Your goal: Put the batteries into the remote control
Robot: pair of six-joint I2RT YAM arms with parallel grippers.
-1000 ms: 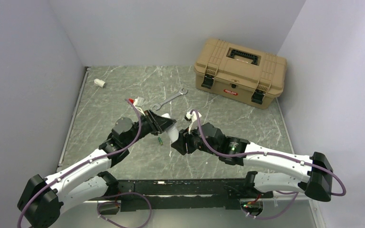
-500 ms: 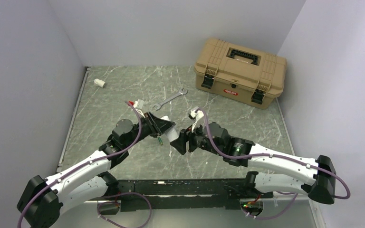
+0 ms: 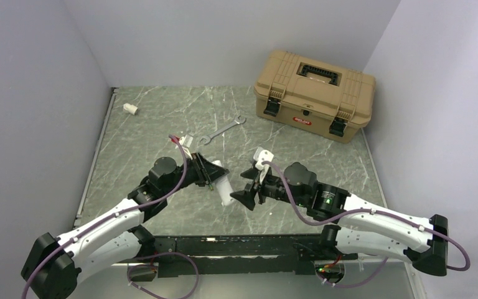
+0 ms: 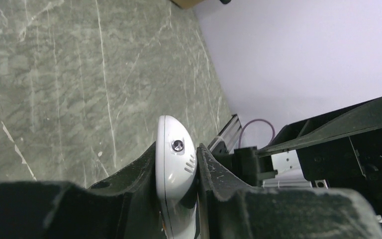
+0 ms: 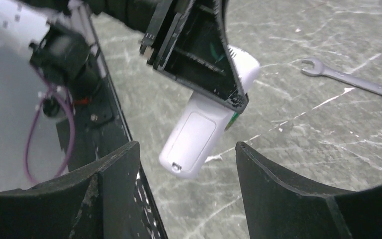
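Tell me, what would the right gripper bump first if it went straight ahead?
Probably the white remote control held by the left gripper. The right wrist view shows it straight ahead of the open right gripper, but depth is unclear.

Both arms — left arm (image 3: pixel 103 227) and right arm (image 3: pixel 379 219) — wear glossy white shells dotted with dark screws, between bulky black joints. A purple cable (image 3: pixel 185 165) runs along each. The right gripper (image 5: pixel 186 145) has matte black, wedge-shaped fingers (image 5: pixel 283 191); a green light (image 3: pixel 324 200) glows on its wrist housing.
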